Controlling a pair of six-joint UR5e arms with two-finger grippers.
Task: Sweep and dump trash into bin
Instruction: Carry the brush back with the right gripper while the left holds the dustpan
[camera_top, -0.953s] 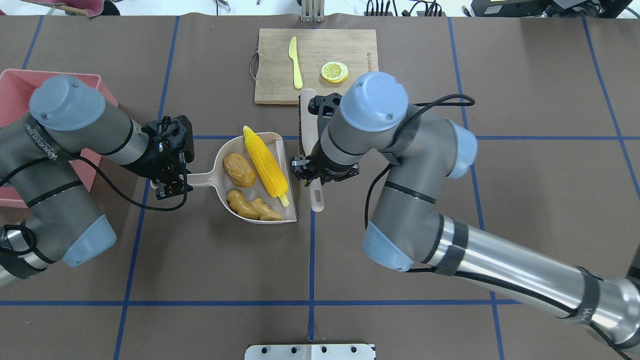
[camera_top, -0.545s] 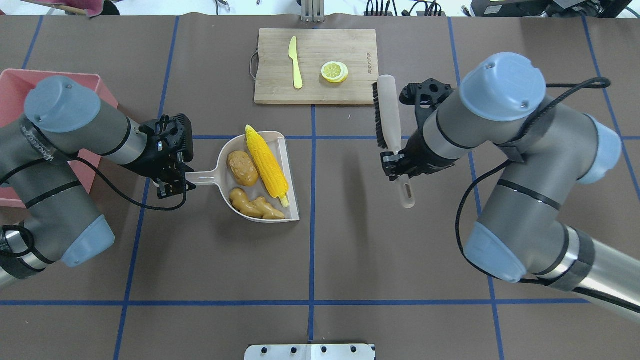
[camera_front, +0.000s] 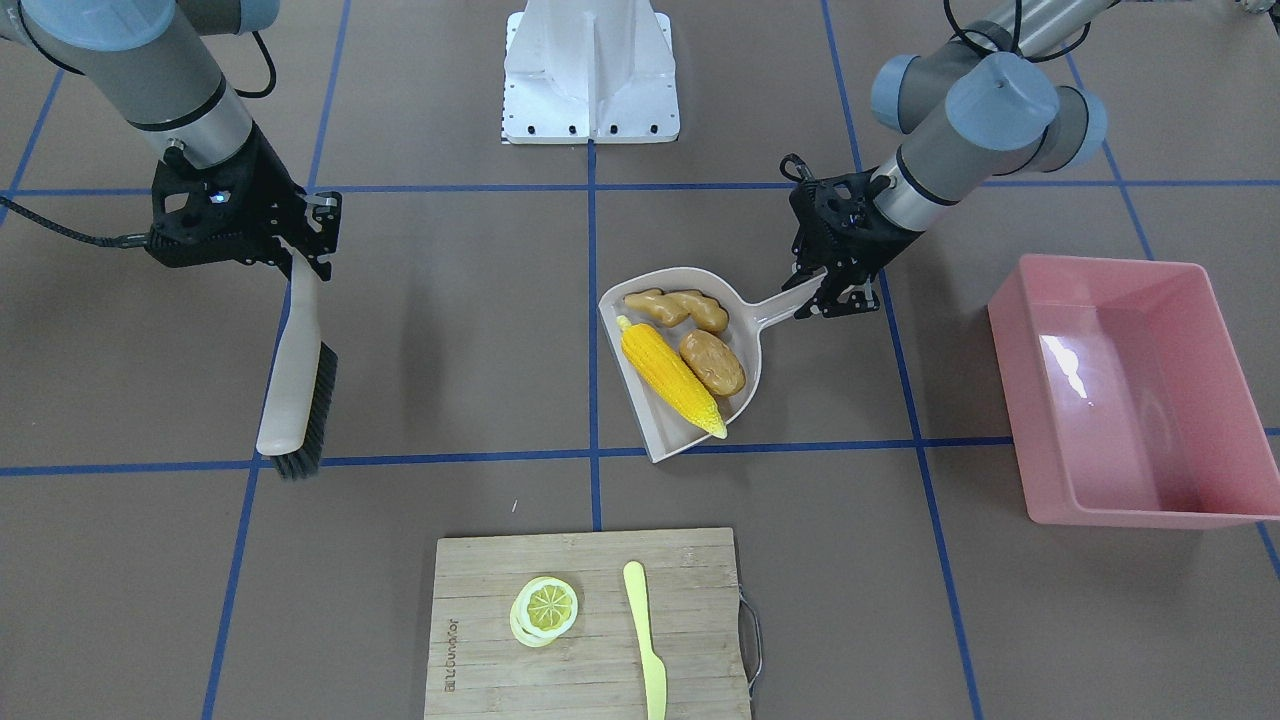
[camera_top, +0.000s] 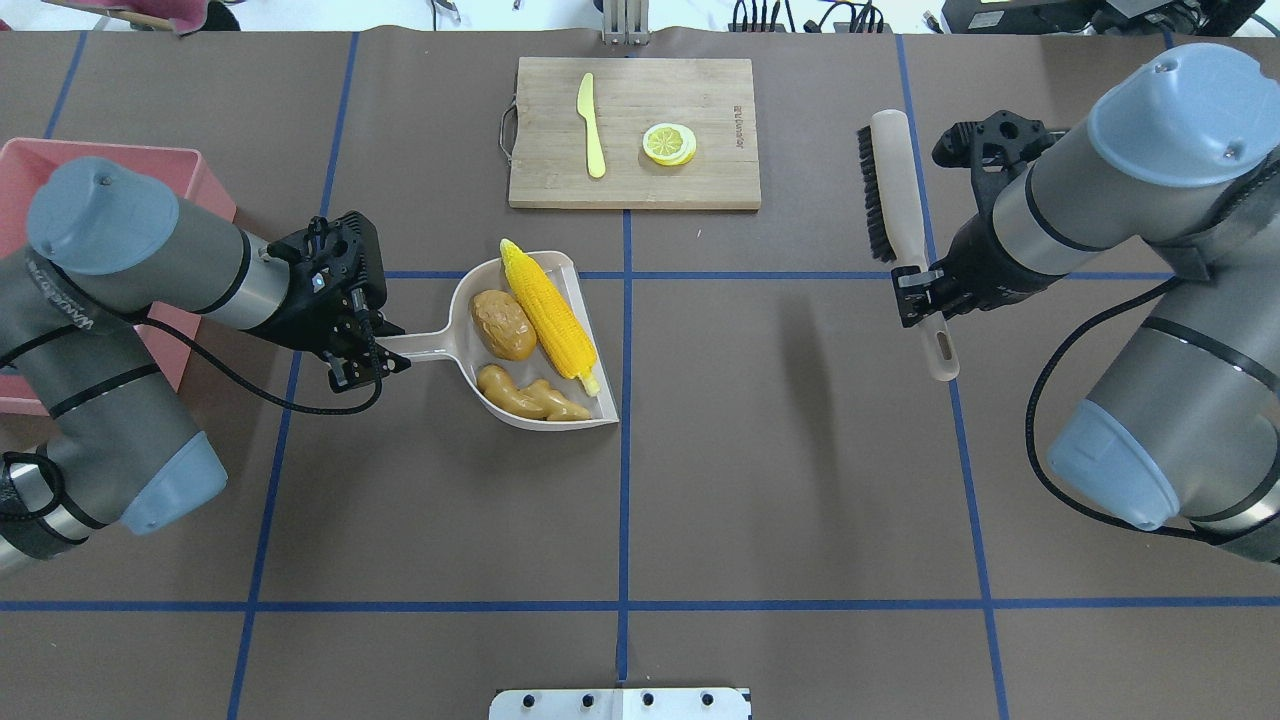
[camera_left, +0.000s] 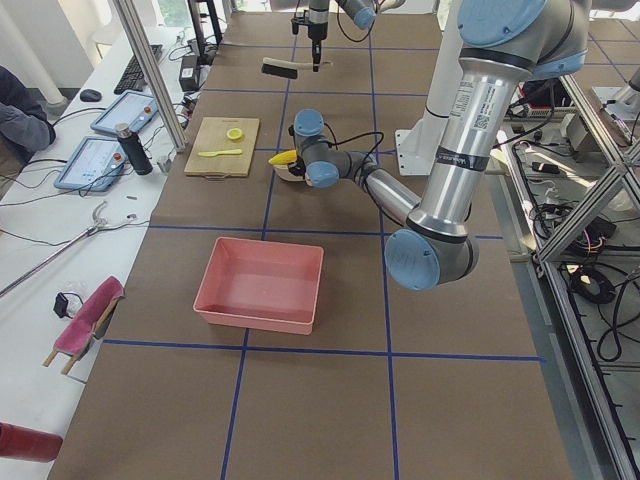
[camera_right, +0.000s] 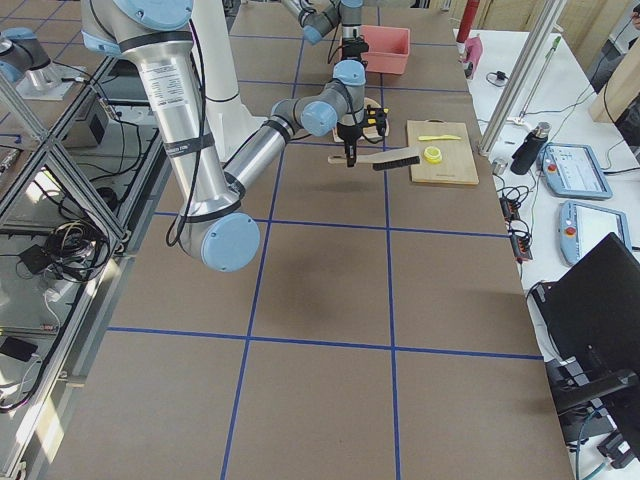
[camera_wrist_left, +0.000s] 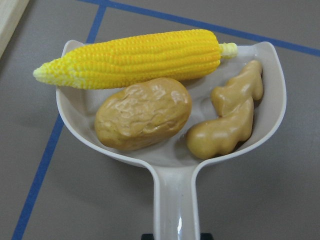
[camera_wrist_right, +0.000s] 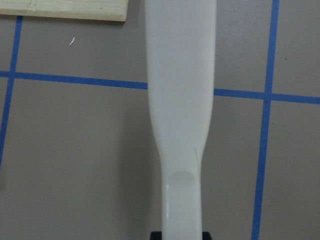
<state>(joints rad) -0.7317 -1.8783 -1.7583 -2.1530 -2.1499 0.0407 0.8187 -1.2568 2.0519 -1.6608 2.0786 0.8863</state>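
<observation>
One each: corn (camera_top: 548, 310), potato (camera_top: 503, 325), ginger (camera_top: 530, 395), dustpan (camera_top: 425, 349), brush (camera_top: 900, 200), bin (camera_front: 1035, 400), board (camera_top: 700, 120), knife (camera_top: 590, 125), lemon slice (camera_top: 668, 143). Total items: nine.

Table: the table (camera_top: 780, 480) is covered from edge to edge by a brown mat.
Lines: blue tape lines (camera_top: 624, 500) are laid over the mat as a grid of large squares.
Cutting board: a wooden cutting board (camera_top: 700, 170) is laid flat at the middle of the far edge, its wire handle turned towards the robot's left.
Bin: a pink bin (camera_front: 1040, 420) is set at the robot's left end, well apart from the board.
Dustpan: a beige dustpan (camera_top: 425, 346) is seen near the middle; whether the mat is touched cannot be told.
Plate: a white mounting plate (camera_top: 620, 703) is fixed at the robot's edge, on the centre line.
</observation>
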